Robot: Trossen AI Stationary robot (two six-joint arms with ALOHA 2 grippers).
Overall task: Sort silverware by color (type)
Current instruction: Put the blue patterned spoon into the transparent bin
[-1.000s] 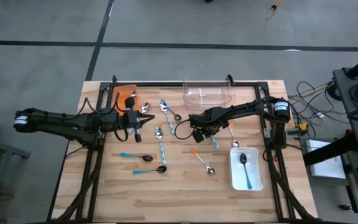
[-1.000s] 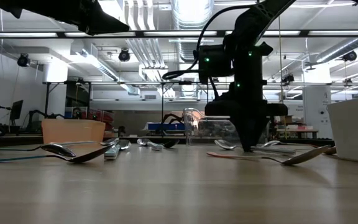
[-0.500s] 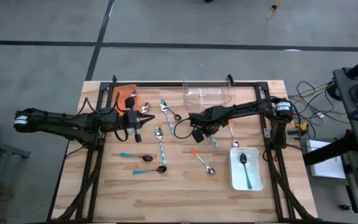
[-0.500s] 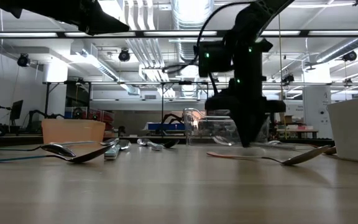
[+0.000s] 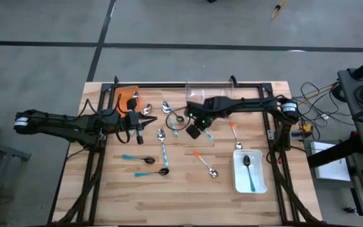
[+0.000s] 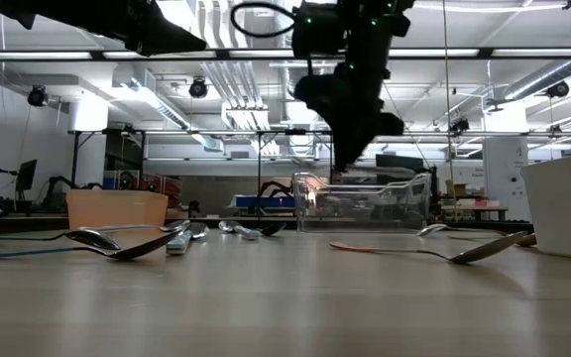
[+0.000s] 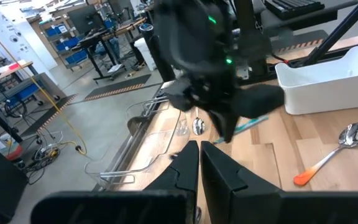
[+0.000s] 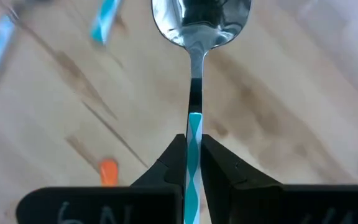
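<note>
My right gripper (image 5: 196, 130) hangs above the table's middle, shut on a teal-handled spoon (image 8: 195, 74) whose shiny bowl (image 8: 201, 18) sticks out past the fingertips. My left gripper (image 5: 141, 121) waits shut at the left, beside the orange tray (image 5: 126, 98), and touches nothing. More silverware lies flat on the wood. There are teal-handled spoons (image 5: 163, 151) at the near left and orange-handled ones (image 5: 205, 162) near the middle. Silver ones (image 5: 169, 109) lie farther back. One teal spoon (image 5: 249, 170) lies in the white tray (image 5: 260, 183). My right gripper pinches the spoon's teal handle (image 8: 194, 124) between its two fingers, close to the metal neck. The fingers slant steeply down from above, and the handle lies across them. The spoon is lifted clear of the table, held roughly level.
A clear tray (image 5: 210, 94) stands at the far edge behind my right arm. A black frame (image 5: 99, 157) runs along the table's left, far and right sides. Bare wood lies near the front edge.
My right gripper has risen from the table with the teal spoon, going a little toward the left and far edges and rolling about its own axis. The spoon, which lay on the wood, is now lifted clear.
</note>
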